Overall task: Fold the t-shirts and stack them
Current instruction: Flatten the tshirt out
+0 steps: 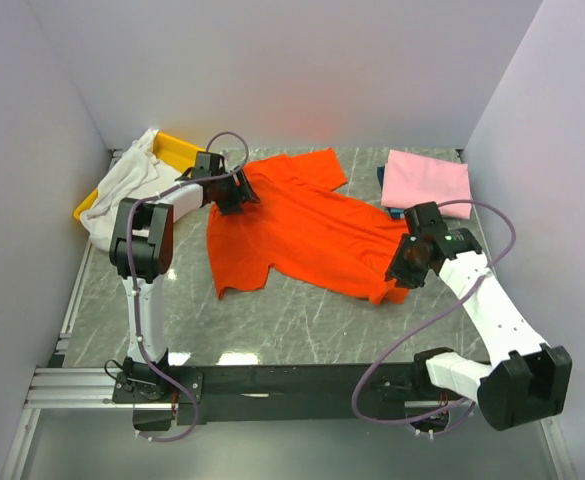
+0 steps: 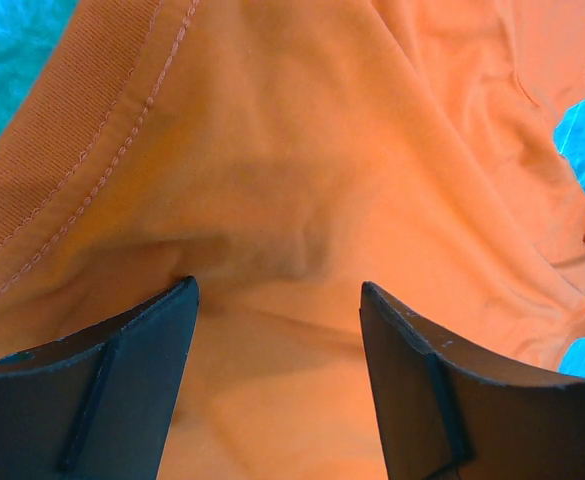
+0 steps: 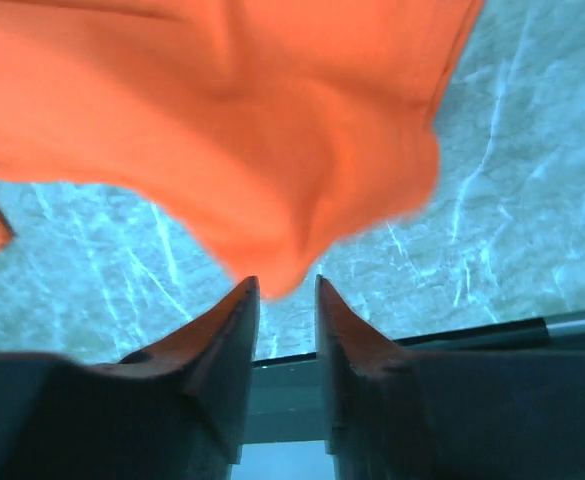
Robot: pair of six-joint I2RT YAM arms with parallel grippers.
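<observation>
The orange-red t-shirt (image 1: 302,225) lies spread across the middle of the table, partly rumpled. My left gripper (image 1: 234,195) is open and stands on its far left part near the collar. In the left wrist view the jaws (image 2: 277,290) stand wide apart over orange cloth (image 2: 302,150), with the ribbed collar (image 2: 72,130) at the left. My right gripper (image 1: 409,262) is at the shirt's near right corner. In the right wrist view a blurred tip of the cloth (image 3: 262,130) hangs just at the fingertips (image 3: 287,285), which stand a narrow gap apart.
A folded pale pink t-shirt (image 1: 427,180) lies at the back right on a dark blue one (image 1: 383,175). The white t-shirt (image 1: 127,185) is heaped on the yellow tray (image 1: 177,150) at the back left. White walls close in both sides.
</observation>
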